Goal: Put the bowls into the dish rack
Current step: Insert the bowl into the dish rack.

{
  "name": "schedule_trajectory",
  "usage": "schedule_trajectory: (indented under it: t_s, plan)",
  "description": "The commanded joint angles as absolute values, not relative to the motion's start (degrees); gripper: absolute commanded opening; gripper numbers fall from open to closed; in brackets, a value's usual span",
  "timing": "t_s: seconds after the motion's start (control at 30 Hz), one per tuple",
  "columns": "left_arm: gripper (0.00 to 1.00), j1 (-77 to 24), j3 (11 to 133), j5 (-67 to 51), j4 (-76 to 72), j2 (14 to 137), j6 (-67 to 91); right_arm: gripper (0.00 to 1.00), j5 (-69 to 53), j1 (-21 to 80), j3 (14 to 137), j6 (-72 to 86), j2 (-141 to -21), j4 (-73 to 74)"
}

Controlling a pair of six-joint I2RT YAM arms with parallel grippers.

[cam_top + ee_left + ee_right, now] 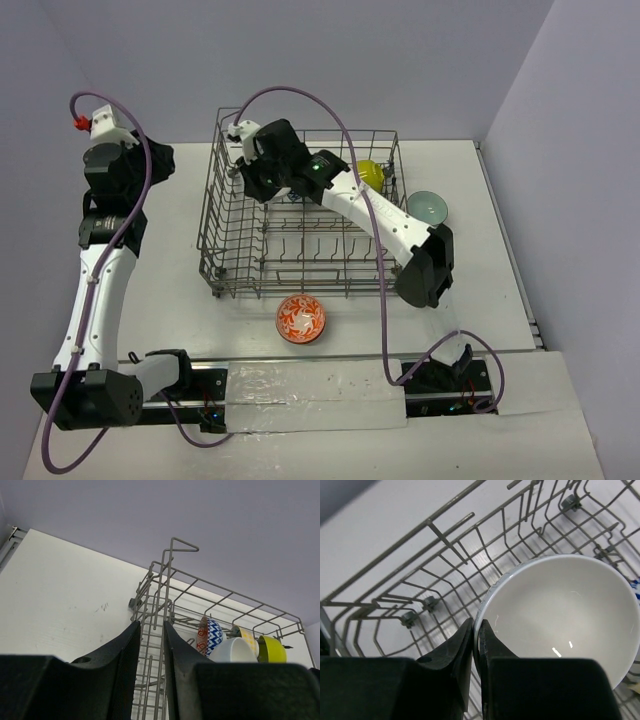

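Inside dish rack, right jaws pinching rim of white bowl, left jaws slightly parted, empty, at rack's 10 o'clock, red-white bowl at 6 o'clock.

A white table carries the whole scene. A pale lilac wall rises behind its far edge, and a side wall of the same colour closes the right. At the near edge, in the middle, lies a crinkled whitish sheet. The left wrist view shows small dark scuff marks on the tabletop and a metal strip at its far left edge
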State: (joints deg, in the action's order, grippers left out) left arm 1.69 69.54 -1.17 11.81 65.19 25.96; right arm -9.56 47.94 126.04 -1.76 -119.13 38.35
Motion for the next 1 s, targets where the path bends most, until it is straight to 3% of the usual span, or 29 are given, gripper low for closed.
schedule_trajectory:
  t_s: [0.0,0.53,0.97]
  plan:
    - [0.3,2.11,68.47,-0.35,7.91,62.49,27.33,0.0,-12.47,47.29,127.8,5.95,-119.53,30.24]
    - [0.3,4.57,67.15,-2.89,6.15,63.1,28.83,0.0,-12.4,45.53,126.39,19.94,-125.5,16.35]
    - [0.31,6.15,66.8,-6.85,4.75,64.16,29.88,0.0,-20.64,41.66,125.69,33.57,-128.85,4.59]
